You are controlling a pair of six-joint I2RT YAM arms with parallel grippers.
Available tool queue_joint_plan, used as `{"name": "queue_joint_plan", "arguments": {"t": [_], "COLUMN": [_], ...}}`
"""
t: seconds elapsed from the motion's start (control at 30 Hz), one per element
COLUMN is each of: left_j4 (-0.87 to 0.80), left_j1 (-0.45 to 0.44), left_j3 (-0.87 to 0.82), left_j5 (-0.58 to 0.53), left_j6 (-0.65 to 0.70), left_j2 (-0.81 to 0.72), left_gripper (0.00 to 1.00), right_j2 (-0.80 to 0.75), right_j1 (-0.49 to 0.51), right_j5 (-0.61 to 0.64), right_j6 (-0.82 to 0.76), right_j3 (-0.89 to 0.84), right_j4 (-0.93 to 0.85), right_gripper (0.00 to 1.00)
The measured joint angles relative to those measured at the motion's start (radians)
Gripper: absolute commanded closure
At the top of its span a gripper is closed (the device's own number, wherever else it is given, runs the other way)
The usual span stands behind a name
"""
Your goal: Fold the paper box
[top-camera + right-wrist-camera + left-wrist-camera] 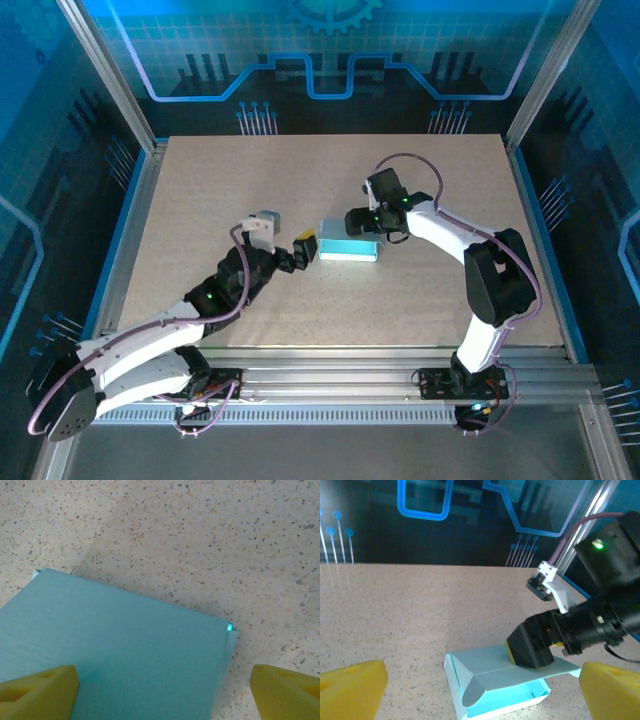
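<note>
The paper box is a pale blue-green card box lying in the middle of the table. In the left wrist view the paper box has its lid raised at a slant, a rounded side tab hanging and a bright turquoise inside showing. My right gripper stands open over the box's far side; its black finger rests on the lid. In the right wrist view the lid spans the gap between the yellow fingertips. My left gripper is open just left of the box, its yellow fingertips wide apart with nothing between them.
The speckled beige table is bounded by an aluminium rail at the near edge and blue side strips. Metal uprights and blue printed walls stand behind and beside it.
</note>
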Motion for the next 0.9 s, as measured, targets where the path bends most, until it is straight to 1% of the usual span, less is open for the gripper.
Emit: {"name": "queue_joint_plan", "arguments": {"t": [0.03, 0.1, 0.23, 0.3, 0.33, 0.5, 0.57, 0.6, 0.67, 0.7, 0.8, 0.83, 0.9], "left_j4": [-0.040, -0.119, -0.256, -0.304, -0.328, -0.397, -0.418, -0.425, -0.440, -0.447, -0.463, -0.468, -0.473], "left_j1": [0.022, 0.076, 0.175, 0.197, 0.201, 0.201, 0.201, 0.201, 0.201, 0.201, 0.201, 0.201, 0.201], "left_j3": [0.034, 0.102, 0.234, 0.287, 0.318, 0.443, 0.484, 0.504, 0.522, 0.526, 0.527, 0.527, 0.527], "left_j5": [0.012, 0.047, 0.154, 0.206, 0.234, 0.356, 0.388, 0.403, 0.424, 0.434, 0.447, 0.449, 0.451], "left_j6": [-0.018, -0.059, -0.144, -0.170, -0.182, -0.218, -0.230, -0.235, -0.241, -0.246, -0.259, -0.260, -0.260], "left_j2": [0.025, 0.089, 0.254, 0.331, 0.376, 0.562, 0.618, 0.648, 0.682, 0.698, 0.726, 0.736, 0.751], "left_gripper": [0.02, 0.10, 0.14, 0.15, 0.18, 0.21, 0.22, 0.26, 0.28, 0.31, 0.35, 0.39, 0.40], "right_j2": [0.000, 0.000, 0.000, 0.000, 0.000, -0.003, -0.006, -0.009, -0.016, -0.022, -0.042, -0.050, -0.062], "right_j1": [0.002, 0.006, 0.008, 0.008, 0.008, 0.014, 0.016, 0.016, 0.016, 0.016, 0.016, 0.016, 0.016], "right_j5": [0.000, -0.001, -0.009, -0.016, -0.019, -0.027, -0.031, -0.034, -0.040, -0.042, -0.042, -0.041, -0.042], "right_j6": [0.001, 0.002, 0.008, 0.011, 0.012, 0.023, 0.027, 0.031, 0.033, 0.034, 0.034, 0.035, 0.036], "right_j3": [-0.002, -0.002, -0.002, -0.004, -0.006, -0.035, -0.050, -0.056, -0.068, -0.075, -0.094, -0.101, -0.116], "right_j4": [0.002, 0.003, 0.004, 0.007, 0.008, 0.022, 0.023, 0.022, 0.026, 0.027, 0.030, 0.030, 0.031], "right_gripper": [0.10, 0.10, 0.10, 0.10, 0.10, 0.10, 0.10, 0.10, 0.10, 0.10, 0.11, 0.10, 0.11]}}
